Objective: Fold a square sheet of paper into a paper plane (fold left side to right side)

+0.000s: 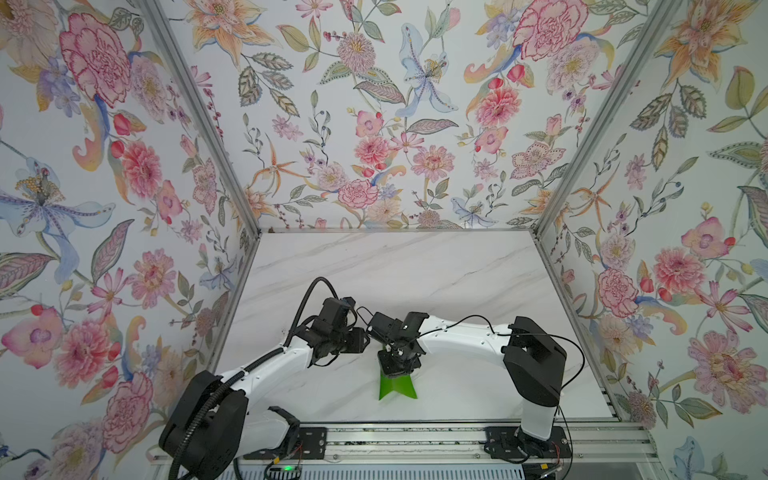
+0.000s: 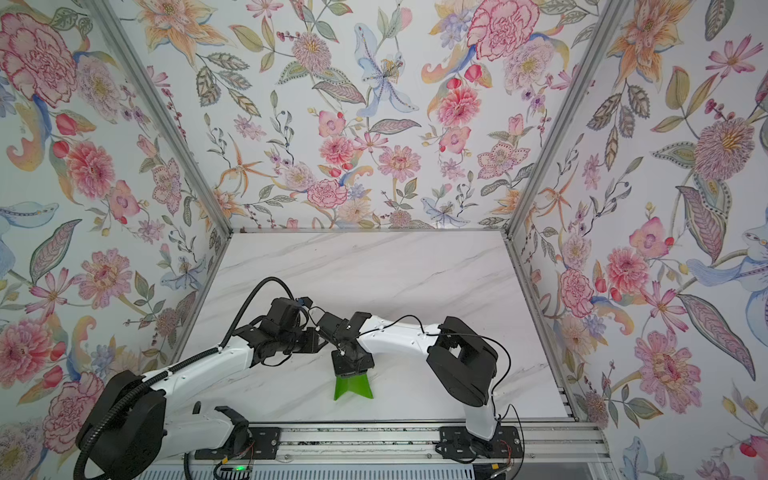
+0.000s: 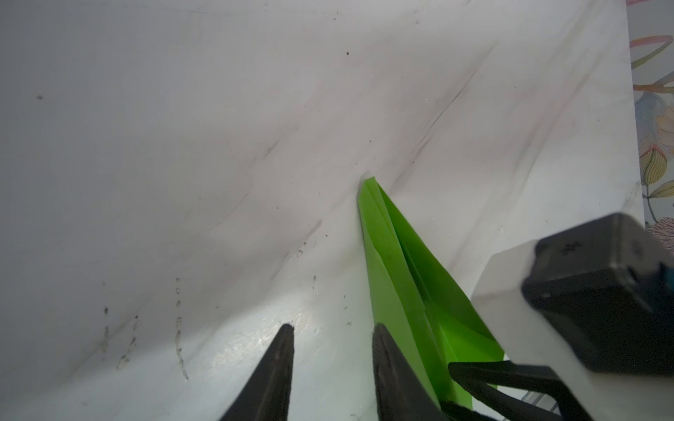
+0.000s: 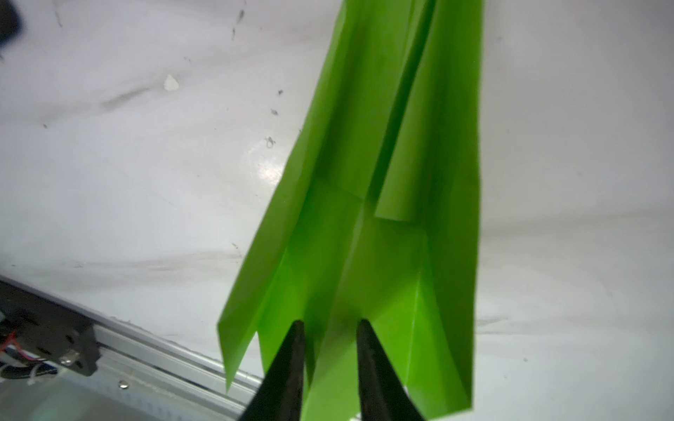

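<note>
While the paper plane (image 1: 397, 387) lies on the white marbled table (image 1: 415, 266), the right pincer (image 4: 329, 323) stands directly over it, pointing down. In both top views only the plane's notched tail shows. It fans out from under that pincer on the side toward the robot's base rail (image 1: 415, 440), and the rest is hidden beneath the black wrist.

In the right wrist view the two fingers (image 4: 291, 364) stand a little apart, one on each side of the centre crease at the tail end, with green paper showing in the gap. The jaws are not closed on it, and I cannot tell whether the tips touch the wings. The slim body runs straight away from those fingertips, its nose beyond the edge of that view.

The left pincer (image 3: 333, 328) is just beside the plane, jaws apart with only bare table between them and nothing held. One of its fingers (image 3: 394, 371) overlaps the plane's near edge, and the pointed nose lies ahead of its tips. The right arm (image 3: 583, 310) crowds in on the plane's far side.
</note>
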Controlling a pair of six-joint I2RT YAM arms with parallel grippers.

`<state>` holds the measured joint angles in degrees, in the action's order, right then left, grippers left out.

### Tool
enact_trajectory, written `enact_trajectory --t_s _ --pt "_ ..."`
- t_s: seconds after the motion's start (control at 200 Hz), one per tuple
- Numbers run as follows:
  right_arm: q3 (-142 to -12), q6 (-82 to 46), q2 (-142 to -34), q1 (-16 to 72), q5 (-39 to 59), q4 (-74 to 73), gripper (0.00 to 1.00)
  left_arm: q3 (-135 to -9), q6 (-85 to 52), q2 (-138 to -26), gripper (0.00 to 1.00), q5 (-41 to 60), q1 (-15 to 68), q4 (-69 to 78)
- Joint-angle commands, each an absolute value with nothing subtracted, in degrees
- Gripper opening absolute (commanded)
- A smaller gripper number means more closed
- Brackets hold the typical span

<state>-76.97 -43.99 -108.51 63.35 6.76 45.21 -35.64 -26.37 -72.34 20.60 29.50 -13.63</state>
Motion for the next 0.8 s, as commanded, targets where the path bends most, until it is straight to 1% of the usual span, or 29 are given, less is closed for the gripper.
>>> enact_trajectory --t_s 0.0,0.055,0.145,0.385,0.52,0.606,0.631,0.661,0.696,0.716,0.741,0.796 --pt "-80.0 -38.5 -108.3 63.4 4.3 49.2 0.12 -34.5 -26.1 -70.9 0.38 21.2 28.5 -13.2" --pt "-81.6 -34.5 -108.3 63.1 2.2 52.0 0.06 -34.4 -26.0 -70.6 0.38 21.2 28.2 -13.2" --pt "-83.3 -25.3 -107.5 62.8 -1.1 55.7 0.00 -34.4 -25.8 -70.2 0.38 21.0 27.8 -13.4" --pt "-82.3 3.8 -101.2 61.7 -11.5 57.4 0.00 -34.5 -25.5 -69.2 0.39 20.6 27.0 -13.8" --pt "-80.9 22.3 -97.8 60.0 -9.0 57.8 0.00 -34.6 -25.6 -68.9 0.39 20.5 26.6 -13.6" --pt "-79.3 32.3 -96.6 59.9 -11.0 57.6 0.01 -34.6 -25.9 -68.6 0.39 20.3 26.5 -13.5" --pt "-79.0 34.0 -96.4 59.7 -11.9 57.6 0.03 -34.6 -25.8 -68.6 0.39 20.3 26.5 -13.5" --pt "-78.8 34.9 -96.3 59.2 -12.7 57.6 0.10 -34.6 -25.8 -68.5 0.39 20.2 26.4 -13.6" --pt "-78.9 34.5 -96.2 58.3 -12.7 57.6 0.21 -34.6 -25.8 -68.3 0.39 20.1 26.3 -13.5" --pt "-79.1 33.7 -95.9 57.6 -12.1 57.5 0.30 -34.7 -25.9 -68.3 0.39 20.1 26.3 -13.5" --pt "-79.2 32.5 -95.7 56.7 -10.9 57.5 0.37 -34.6 -25.9 -68.1 0.39 20.1 26.4 -13.4" --pt "-79.1 28.8 -94.9 55.3 -8.3 57.0 0.46 -34.6 -25.8 -68.1 0.39 20.1 26.4 -13.3"
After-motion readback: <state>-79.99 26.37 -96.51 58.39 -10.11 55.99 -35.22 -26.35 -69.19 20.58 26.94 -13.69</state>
